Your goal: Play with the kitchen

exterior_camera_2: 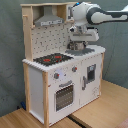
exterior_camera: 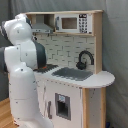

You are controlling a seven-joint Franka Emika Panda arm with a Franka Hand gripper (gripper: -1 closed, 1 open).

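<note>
The kitchen [exterior_camera: 75, 85] is a white and light-wood toy unit, seen in both exterior views. The first exterior view shows its microwave [exterior_camera: 70, 22], hood [exterior_camera: 42, 25], black faucet [exterior_camera: 84, 59] and grey sink [exterior_camera: 72, 74]. The second exterior view shows the red-ringed hob [exterior_camera_2: 52, 59], two knobs [exterior_camera_2: 57, 76] and the oven door [exterior_camera_2: 64, 95]. My gripper [exterior_camera_2: 79, 47] hangs from the white arm [exterior_camera_2: 102, 12], just above the counter on the sink side, to the right of the hob. In the first exterior view the arm's own body [exterior_camera: 22, 65] hides the gripper.
The kitchen stands on a light wooden floor [exterior_camera_2: 107, 107] with a grey curtain [exterior_camera_2: 10, 50] behind it. The arm's white base fills the first exterior view's left, close against the kitchen's front corner. The hood [exterior_camera_2: 50, 20] and upper shelf overhang the counter.
</note>
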